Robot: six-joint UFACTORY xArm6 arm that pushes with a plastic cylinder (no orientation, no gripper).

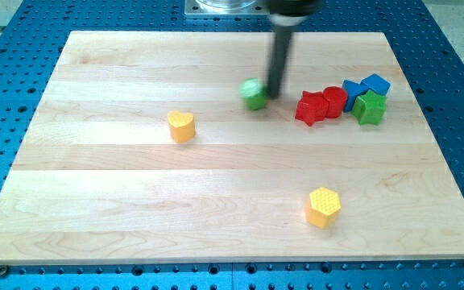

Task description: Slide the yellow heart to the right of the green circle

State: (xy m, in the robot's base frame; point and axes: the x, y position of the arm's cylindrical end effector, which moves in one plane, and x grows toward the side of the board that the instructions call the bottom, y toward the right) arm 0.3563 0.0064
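Note:
The yellow heart (pixel 181 126) lies left of the board's middle. The green circle (pixel 254 94) lies above the middle, up and to the right of the heart. My dark rod comes down from the view's top, and my tip (pixel 274 97) rests just at the green circle's right side, touching or nearly touching it. The heart is well to the left of my tip.
A yellow hexagon (pixel 324 206) lies at the lower right. At the right, a cluster holds a red star (pixel 310 108), a red block (pixel 333 101), two blue blocks (pixel 353 93) (pixel 374 84) and a green star (pixel 370 107). The wooden board (pixel 95 201) sits on a blue perforated table.

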